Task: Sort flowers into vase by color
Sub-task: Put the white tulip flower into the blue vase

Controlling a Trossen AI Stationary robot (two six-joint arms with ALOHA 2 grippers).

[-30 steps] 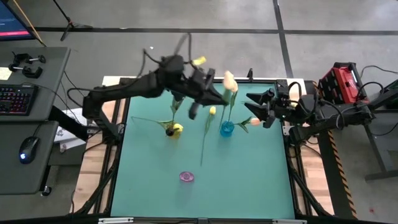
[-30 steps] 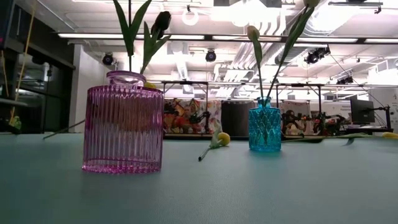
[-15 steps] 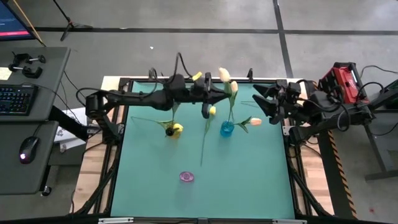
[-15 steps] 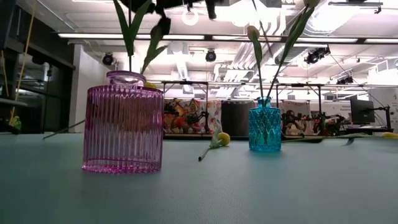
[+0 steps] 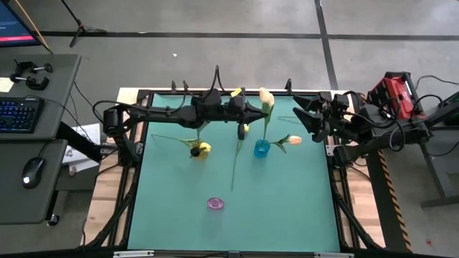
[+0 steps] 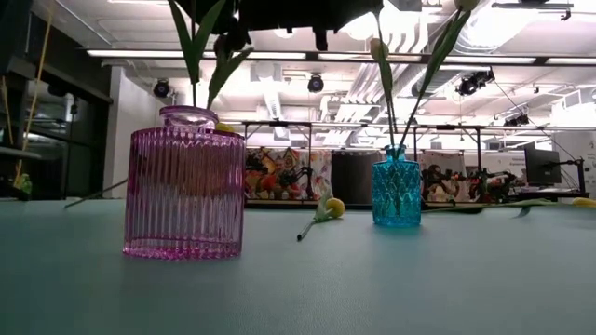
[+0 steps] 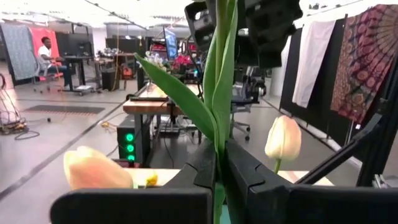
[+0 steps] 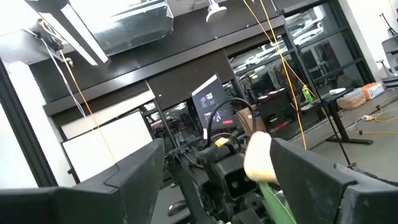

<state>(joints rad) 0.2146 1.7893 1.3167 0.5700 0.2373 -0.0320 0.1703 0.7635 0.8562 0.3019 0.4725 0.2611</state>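
My left gripper [image 5: 251, 115] reaches level over the far middle of the table, just left of the blue vase [image 5: 262, 148], and is shut on a tulip stem. A yellow bud [image 5: 235, 92] shows beside it. The blue vase [image 6: 396, 191] holds cream tulips [image 5: 266, 97]. A pink vase [image 5: 215, 203] stands near the front. Behind it, a yellow vessel [image 5: 201, 149] holds a leafy stem [image 6: 194, 46] with a black bud [image 6: 228, 42]. One yellow tulip [image 5: 244, 127] lies on the table. My right gripper [image 5: 305, 118] is open at the far right edge. My left gripper [image 7: 217, 155] pinches a green tulip stem with its leaves [image 7: 219, 124] between its two fingers [image 7: 199, 168]. The fingers lie across the stem and come level from the table's left. The flower is lifted clear, and its head lies outside the wrist view.
A cream-peach tulip [image 5: 294, 140] leans right in the blue vase, and another long stem [image 5: 172, 138] lies left of the yellow vessel. Open green table stretches across the near half around the pink vase. Beyond the table's left edge stands a desk with a keyboard [image 5: 18, 113].
My left gripper has come down and moved toward the table's right, closer to the blue vase, carrying the flower; the yellow bud has stayed where it was. The dark arm now fills the top of the low view. My right gripper has drawn back slightly toward the far right.
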